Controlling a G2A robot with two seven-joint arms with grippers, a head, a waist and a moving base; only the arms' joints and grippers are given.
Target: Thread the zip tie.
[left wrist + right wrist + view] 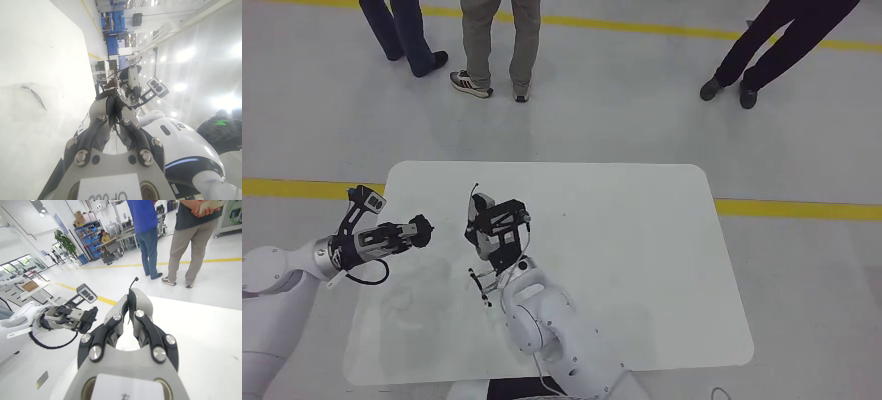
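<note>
- We see the right gripper (129, 294) clamped tight on the zip tie (136, 278), with its pads pressed flat against the strap. It is above the left half of the worktop (642, 200), about midway between the far and near edges.
- The tie's long axis runs in line with the fingers. The head end stands out past the fingertips, up and toward the far edge, and a short run of strap shows on the palm side of the pads. We cannot see where the tail end lies.
- The left gripper (422, 230) hangs over the worktop near the left edge, its tips turned toward the right gripper. The two are near but apart. Its fingers are pressed together, and we cannot tell whether anything thin sits between them.
- So the tie lies to the right of the left gripper, roughly crosswise to the line that gripper points along, with the head on the high, far side.
- We judge that the left arm is the one free to meet the tie. The coming move turns on lining the tail up with the head's slot, which is a small target.
- Near the left gripper, a clear piece with a dark strap lies flat on the worktop.
</note>
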